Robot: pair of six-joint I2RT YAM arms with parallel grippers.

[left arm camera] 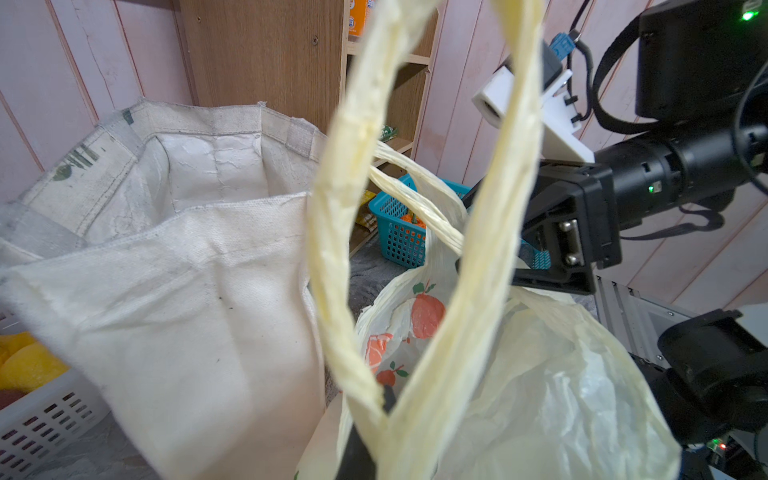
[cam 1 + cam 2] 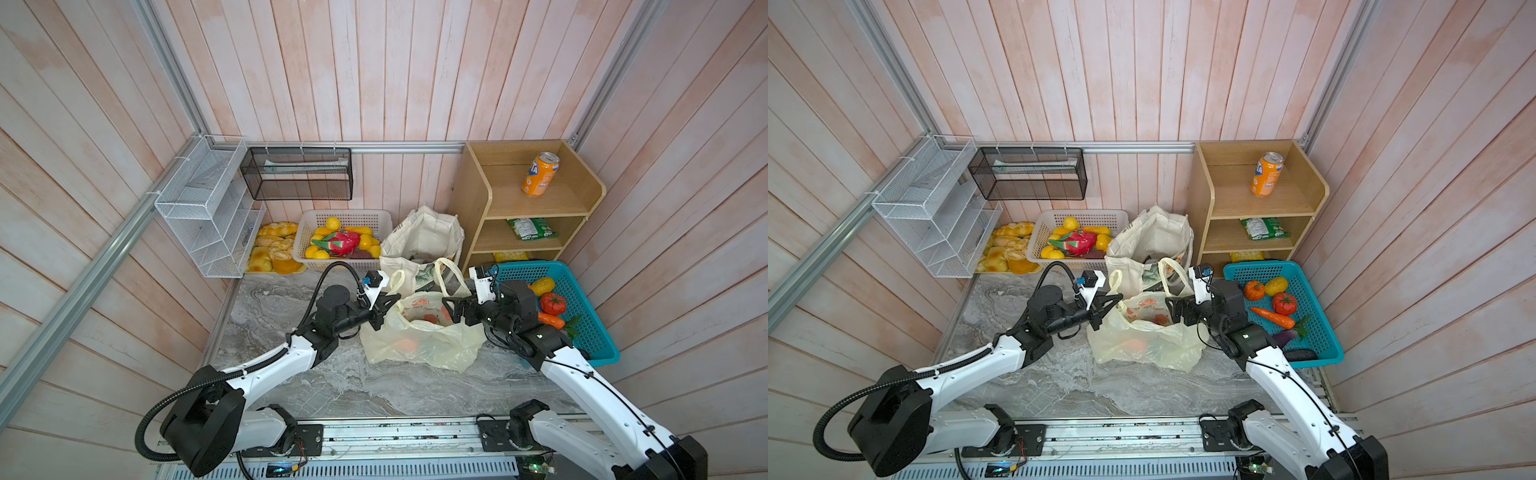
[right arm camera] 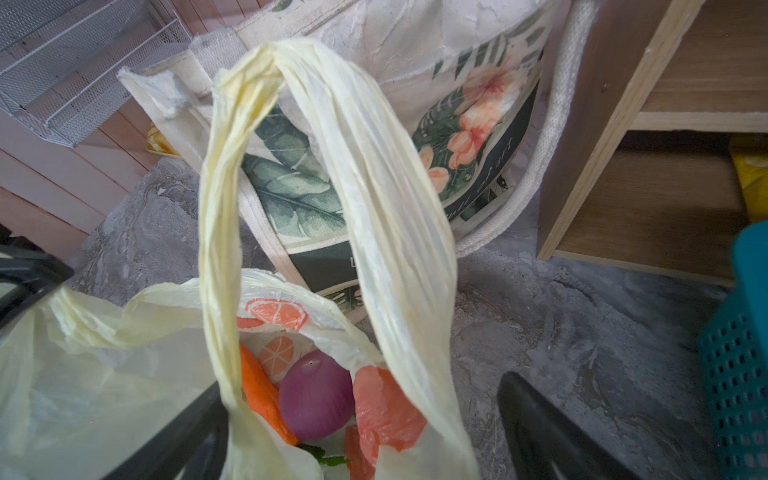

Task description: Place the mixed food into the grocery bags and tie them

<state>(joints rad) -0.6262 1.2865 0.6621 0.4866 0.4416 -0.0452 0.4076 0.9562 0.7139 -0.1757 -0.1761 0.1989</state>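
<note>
Plastic bag [image 2: 424,338] sits on the marble tabletop [image 2: 291,374], just in front of the canvas tote [image 2: 424,237]. It is slumped, its long axis running across between the two arms, its mouth facing up. Both loop handles stand upright. The left gripper [image 2: 382,311] is clamped on the root of the left handle [image 2: 397,282]. The right gripper [image 2: 453,309] gapes wide at the root of the right handle [image 3: 374,208], holding nothing. I'd say it should close low and catch both strands before any crossing, or the thin film may slip free and the food [image 3: 316,399] spill.
</note>
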